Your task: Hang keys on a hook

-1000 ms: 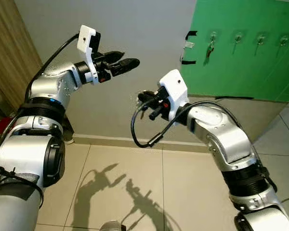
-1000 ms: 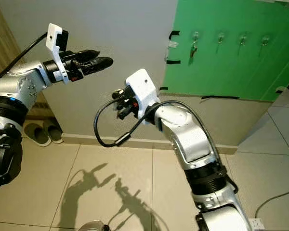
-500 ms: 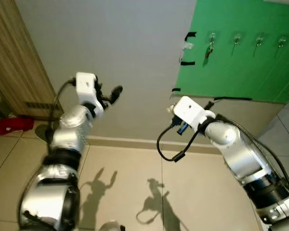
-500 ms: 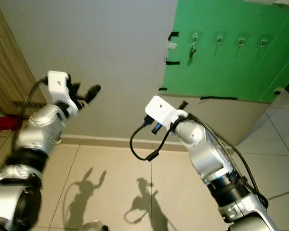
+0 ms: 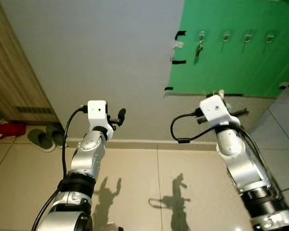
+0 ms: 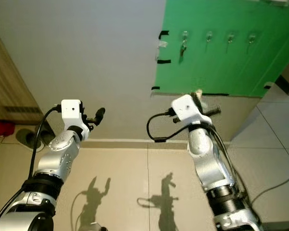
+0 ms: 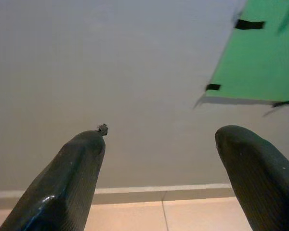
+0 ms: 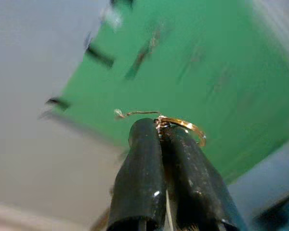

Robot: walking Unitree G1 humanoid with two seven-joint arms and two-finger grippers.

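The right claw (image 8: 164, 132) is pressing its two black fingers together on a thin gold key ring (image 8: 183, 126), which is sticking out past the fingertips with a bent wire end; the keys themselves are probably tucked behind the fingers, though the blur is making that hard to tell. This claw is pointing up toward the green board (image 5: 231, 53), below its lower edge and well apart from it. A row of four hooks (image 5: 226, 36) is running along the top of the green board, and the hook nearest the board's left edge is already carrying a dark bunch of keys (image 5: 199, 48). The left claw (image 7: 161, 163) is holding its fingers wide apart with nothing between them, facing the grey wall (image 5: 96, 53) left of the green board.
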